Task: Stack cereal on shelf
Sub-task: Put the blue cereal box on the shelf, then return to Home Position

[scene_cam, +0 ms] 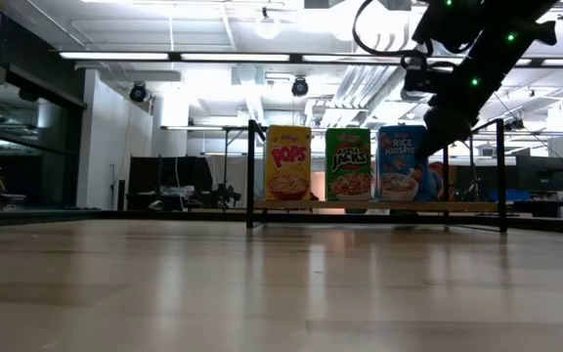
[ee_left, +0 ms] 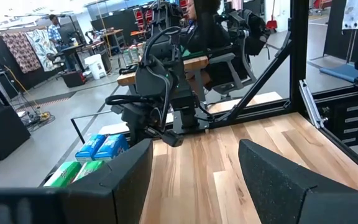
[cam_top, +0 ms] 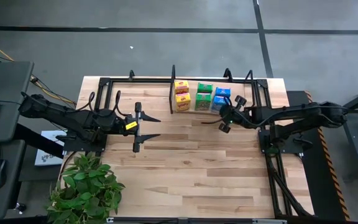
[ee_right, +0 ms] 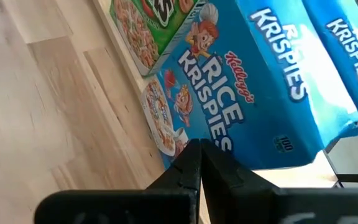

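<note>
**Six boxes are sitting on the shelf, right arm is nosing at the blue pair**

I am parking the left gripper [cam_top: 151, 127] over the bare tabletop [cam_top: 185, 174], well apart from the shelf [cam_top: 104, 81], with its jaws spread and nothing between them; I judge it is waiting there so it keeps out of the other arm's way.

Along the shelf board the cereal is standing in three pairs, front box hiding the one behind in the low view: yellow boxes [cam_top: 181, 94] first, green boxes [cam_top: 204, 96] beside them, blue boxes [cam_top: 220, 99] last. They are lining up face-out and close together, I think so that all six fit in one tidy row.

I am holding the right gripper [cam_top: 224, 117] just in front of the blue boxes with its jaws pressed together and empty. In its wrist view the closed tips are pointing at the lower edge of the front blue box; whether they are touching it I cannot tell. My guess is that closed jaws are serving as a pusher, to nudge that box square. The stacking looks nearly finished.
</note>
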{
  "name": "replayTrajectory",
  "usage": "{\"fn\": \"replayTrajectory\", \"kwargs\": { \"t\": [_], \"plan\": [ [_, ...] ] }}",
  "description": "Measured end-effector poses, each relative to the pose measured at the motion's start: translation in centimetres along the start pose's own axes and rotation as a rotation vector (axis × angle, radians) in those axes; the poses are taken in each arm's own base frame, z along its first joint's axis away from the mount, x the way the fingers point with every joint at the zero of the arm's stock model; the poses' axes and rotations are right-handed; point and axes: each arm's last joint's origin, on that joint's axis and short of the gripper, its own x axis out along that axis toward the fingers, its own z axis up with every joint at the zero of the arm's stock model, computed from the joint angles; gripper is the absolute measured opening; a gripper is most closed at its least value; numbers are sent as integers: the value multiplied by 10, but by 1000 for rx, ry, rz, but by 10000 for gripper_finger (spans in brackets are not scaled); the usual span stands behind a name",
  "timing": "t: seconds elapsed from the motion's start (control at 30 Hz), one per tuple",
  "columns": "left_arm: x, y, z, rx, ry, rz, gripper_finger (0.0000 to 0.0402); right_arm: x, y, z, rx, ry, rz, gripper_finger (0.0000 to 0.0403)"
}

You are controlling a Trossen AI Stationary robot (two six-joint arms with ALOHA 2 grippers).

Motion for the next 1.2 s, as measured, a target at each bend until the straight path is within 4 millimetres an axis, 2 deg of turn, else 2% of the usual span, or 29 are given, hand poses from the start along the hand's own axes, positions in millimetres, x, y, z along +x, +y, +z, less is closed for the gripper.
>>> {"fn": "replayTrajectory", "kwargs": {
  "t": [0.13, 0.27, 0.43, 0.57, 0.7, 0.9, 1.0, 1.2],
  "plan": [
    [0, 0, 0, -1, 2, 10, 230, 1, -1, 0, -8, 7, -4, 0],
    [-1, 3, -2, 3, 35, 98, 230, -1, 0, -1, -32, 24, 36, 0],
    [-19, 13, -5, -7, 138, 293, 229, -12, 2, -4, -81, 51, 84, 0],
    [-31, 21, -9, -64, 156, 354, 209, -23, 2, -8, -107, 37, 103, 0],
    [-34, 16, -45, -127, 145, 329, 148, -34, 0, -8, -126, -12, 125, 0],
    [-36, -1, -107, -221, 62, 283, 15, -51, -4, -9, -142, -100, 165, 0],
    [-41, -7, -121, -244, 13, 236, 14, -59, -7, -10, -135, -136, 192, 0],
    [-52, -13, -133, -253, -7, 224, 3, -71, -12, -13, -116, -195, 253, 0]
  ]
}}
